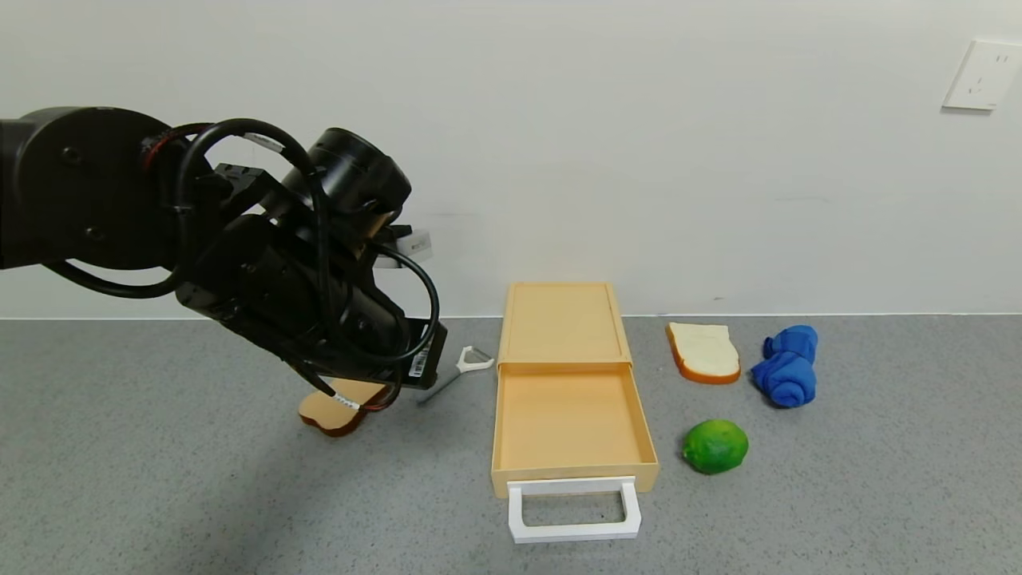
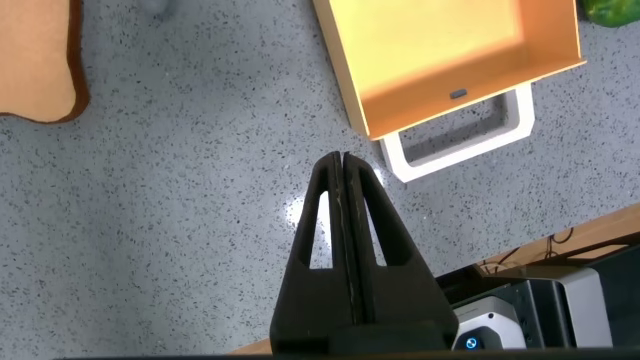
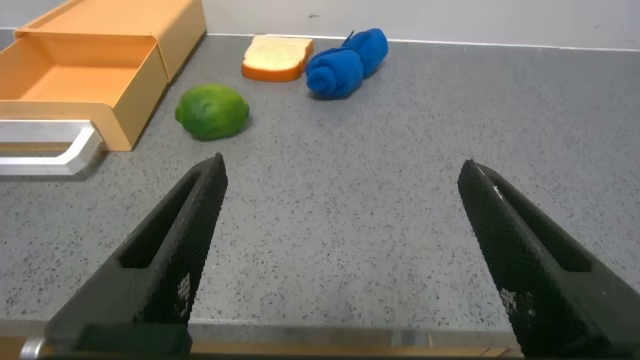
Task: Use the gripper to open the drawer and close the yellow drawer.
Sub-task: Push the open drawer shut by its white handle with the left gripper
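The pale yellow drawer unit [image 1: 563,323] lies flat in the middle of the table with its tray [image 1: 571,423] slid out toward me and empty. Its white loop handle [image 1: 575,509] is at the near end. My left arm's black hand [image 1: 303,295] hangs above the table to the left of the drawer. In the left wrist view my left gripper [image 2: 342,158] is shut and empty, a short way off the handle [image 2: 465,140] and tray [image 2: 450,50]. My right gripper [image 3: 343,175] is open and empty, raised near the table's front edge, right of the drawer [image 3: 90,70].
A bread slice [image 1: 704,351], a rolled blue cloth [image 1: 786,363] and a green lime [image 1: 715,446] lie right of the drawer. A white peeler [image 1: 463,366] and another bread slice [image 1: 339,407] lie to its left, partly under my left hand. The wall is close behind.
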You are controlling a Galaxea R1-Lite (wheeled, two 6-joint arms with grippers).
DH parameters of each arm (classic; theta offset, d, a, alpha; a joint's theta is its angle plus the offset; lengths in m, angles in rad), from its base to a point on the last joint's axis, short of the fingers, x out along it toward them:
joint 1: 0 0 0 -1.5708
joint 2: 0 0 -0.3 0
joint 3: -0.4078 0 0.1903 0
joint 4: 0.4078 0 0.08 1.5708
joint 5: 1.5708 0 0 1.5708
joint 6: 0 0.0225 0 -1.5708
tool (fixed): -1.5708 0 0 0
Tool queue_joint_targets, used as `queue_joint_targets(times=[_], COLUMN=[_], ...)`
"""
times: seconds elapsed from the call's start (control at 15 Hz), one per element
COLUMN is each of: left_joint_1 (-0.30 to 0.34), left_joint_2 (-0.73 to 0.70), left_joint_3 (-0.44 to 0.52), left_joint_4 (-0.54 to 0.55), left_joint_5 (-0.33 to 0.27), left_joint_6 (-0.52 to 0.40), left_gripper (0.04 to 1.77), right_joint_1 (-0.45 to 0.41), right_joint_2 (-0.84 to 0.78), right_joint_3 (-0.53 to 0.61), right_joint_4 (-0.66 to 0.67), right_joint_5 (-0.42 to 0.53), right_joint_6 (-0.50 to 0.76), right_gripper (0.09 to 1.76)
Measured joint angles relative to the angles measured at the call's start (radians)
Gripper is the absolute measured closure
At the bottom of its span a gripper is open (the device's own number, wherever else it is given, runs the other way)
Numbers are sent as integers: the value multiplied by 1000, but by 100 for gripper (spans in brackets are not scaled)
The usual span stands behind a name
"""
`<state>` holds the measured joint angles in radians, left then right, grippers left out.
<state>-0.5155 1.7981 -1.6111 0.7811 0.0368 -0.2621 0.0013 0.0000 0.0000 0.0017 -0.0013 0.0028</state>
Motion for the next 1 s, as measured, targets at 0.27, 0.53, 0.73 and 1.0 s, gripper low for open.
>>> queue_joint_targets(times=[0.27, 0.53, 0.73, 1.0], left_joint_1=[-1, -19, -63, -138], left_joint_2=[3, 17, 56, 141], left_joint_3=[4, -6, -41, -107], left_joint_4=[0, -2, 1, 59], left_joint_5=[-2, 1, 7, 38], left_joint_6=[-3, -73, -173, -297], left_gripper=[170, 170, 170, 170], right_joint_1=[0, 0, 0, 0], right_joint_2=[0, 0, 0, 0], right_joint_3=[0, 0, 0, 0], right_joint_4=[0, 0, 0, 0], right_joint_5=[0, 0, 0, 0], right_joint_6=[0, 0, 0, 0], right_gripper=[15, 15, 15, 15])
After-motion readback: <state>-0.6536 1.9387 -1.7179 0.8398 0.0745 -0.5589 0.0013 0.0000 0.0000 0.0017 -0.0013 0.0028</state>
